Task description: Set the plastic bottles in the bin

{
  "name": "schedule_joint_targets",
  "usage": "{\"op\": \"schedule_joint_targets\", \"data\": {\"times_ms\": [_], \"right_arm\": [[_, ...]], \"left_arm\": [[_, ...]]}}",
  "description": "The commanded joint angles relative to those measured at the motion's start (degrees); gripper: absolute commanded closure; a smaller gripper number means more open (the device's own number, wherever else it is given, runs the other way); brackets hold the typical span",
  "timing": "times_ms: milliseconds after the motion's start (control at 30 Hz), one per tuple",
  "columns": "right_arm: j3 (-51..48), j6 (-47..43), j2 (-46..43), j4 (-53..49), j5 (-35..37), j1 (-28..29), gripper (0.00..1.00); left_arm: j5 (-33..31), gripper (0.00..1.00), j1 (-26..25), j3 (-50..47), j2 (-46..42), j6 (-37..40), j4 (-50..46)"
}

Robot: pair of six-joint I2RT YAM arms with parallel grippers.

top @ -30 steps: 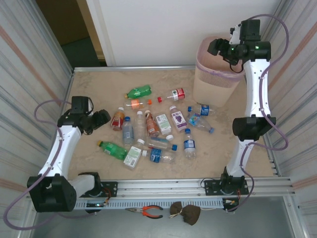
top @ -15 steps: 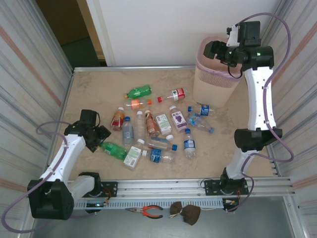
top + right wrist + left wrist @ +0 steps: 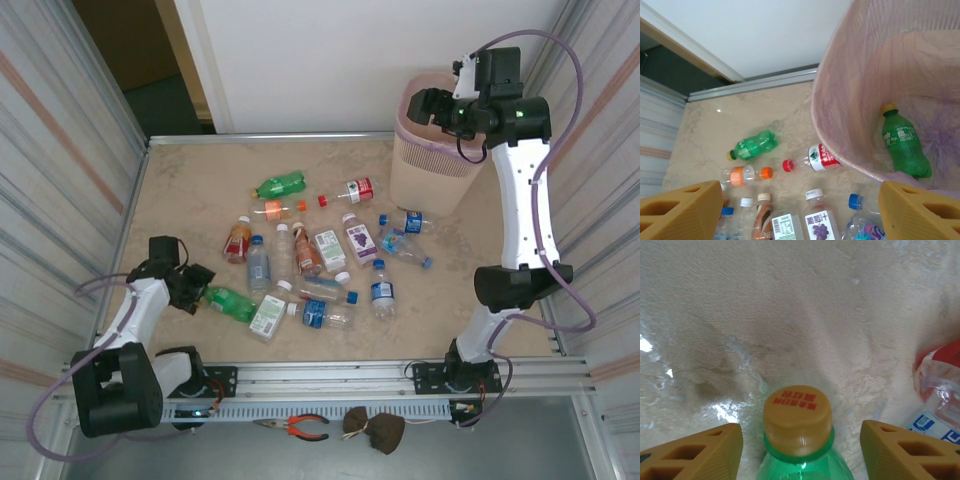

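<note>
The left tool (image 3: pixel 800 432), open astride the green bottle (image 3: pixel 799 465) lying at the near left of the counter (image 3: pixel 200 190), should close squarely just under its cap (image 3: pixel 797 412) before lifting toward the far-right bin (image 3: pixel 425 175).

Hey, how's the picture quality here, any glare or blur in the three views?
Left wrist: the cap is sharp, the table behind it soft, with white glare spots at left. Right wrist: crisp, the bin and the green bottle inside it clear. Top external: even light, no blur or glare.
</note>
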Motion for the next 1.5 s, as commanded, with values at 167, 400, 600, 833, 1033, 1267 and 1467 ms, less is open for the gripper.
{"op": "schedule_joint_targets", "data": {"times_ms": [167,400,600,833,1033,1267,1467], "right_arm": [[-2.1,-1.4,-4.6,0.6,2.2,1.3,0.20],[-4.4,-1.6,-6.4,1.1,3.0,1.7,0.21],[-5.2,-1.8,-7.2,0.9,3.5,1.8,0.21],[-6.3,-1.9,-8.0,1.6,3.2,1.9,0.22],[-8.6,-2.9,-9.9,4.4,-0.2,1.9,0.23],[-15.5,-4.0,-14.1,11.7,-5.3,1.9,0.23],[-23.4,-5.2,-19.0,20.7,-11.2,1.9,0.22]], "left_arm": [[2.2,0.44,1.1,-1.6,0.7,-1.0,4.0],[1.9,0.50,1.9,-2.7,1.6,-0.9,5.1],[1.7,0.54,2.0,-2.6,2.6,-0.8,5.6],[1.3,0.64,2.2,-2.4,0.5,0.1,4.6],[0.8,0.70,2.5,-0.4,-3.4,1.7,1.7],[2.3,0.77,2.5,3.6,-10.3,7.0,0.9],[7.2,0.83,2.4,8.0,-16.0,14.2,4.0]]}}
